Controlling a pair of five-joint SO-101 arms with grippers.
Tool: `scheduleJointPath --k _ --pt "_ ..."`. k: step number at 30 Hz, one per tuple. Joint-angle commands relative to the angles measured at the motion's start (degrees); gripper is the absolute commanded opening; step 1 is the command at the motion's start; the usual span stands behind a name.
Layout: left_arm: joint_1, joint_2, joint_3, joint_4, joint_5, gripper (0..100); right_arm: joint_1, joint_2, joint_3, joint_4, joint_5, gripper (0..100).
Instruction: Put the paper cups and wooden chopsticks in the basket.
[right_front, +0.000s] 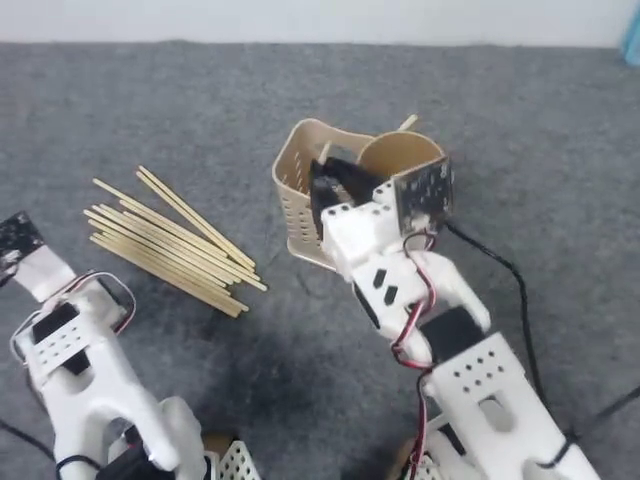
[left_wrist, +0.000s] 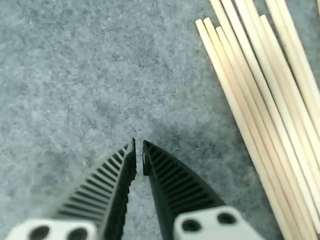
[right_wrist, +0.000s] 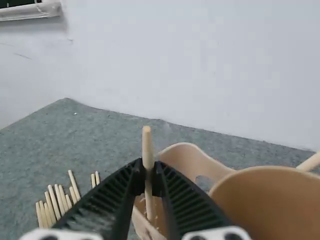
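Note:
A beige perforated basket (right_front: 300, 185) stands mid-table with a paper cup (right_front: 400, 155) inside it. My right gripper (right_wrist: 148, 181) hovers over the basket (right_wrist: 187, 157), shut on one upright wooden chopstick (right_wrist: 147, 150) whose lower end dips inside; the cup (right_wrist: 265, 200) sits right beside it. Another chopstick tip (right_front: 408, 122) pokes out behind the cup. Several loose chopsticks (right_front: 170, 240) lie in a pile on the grey mat left of the basket. My left gripper (left_wrist: 139, 146) points down at bare mat beside those chopsticks (left_wrist: 260, 100), its jaws nearly closed with nothing between them.
Grey felt mat (right_front: 520, 120) covers the table, with a pale wall (right_wrist: 200, 60) behind. The right arm's cable (right_front: 510, 270) trails right of the basket. A dark board (right_front: 15, 245) sits at the left edge.

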Motion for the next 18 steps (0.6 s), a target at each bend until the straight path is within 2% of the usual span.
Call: scheduleJointPath --k 1,4,8,11,18 --pt "0.44 -2.2 -0.13 -1.23 -0.7 2 -0.75 -0.57 0.97 -1.01 0.09 0.9" --pt "0.44 -2.2 -0.13 -1.23 -0.7 2 -0.75 -0.57 1.14 -0.75 2.02 2.3" --pt "0.44 -2.2 -0.13 -1.23 -0.7 2 -1.54 -0.75 0.88 -0.57 4.13 13.4" --pt "0.53 -2.2 -0.13 -1.23 -0.7 2 -2.07 -1.27 -1.32 0.48 4.13 15.5" --pt "0.53 -2.11 -0.13 -1.23 -0.79 2 -2.07 -8.75 -15.82 21.32 3.69 15.5"
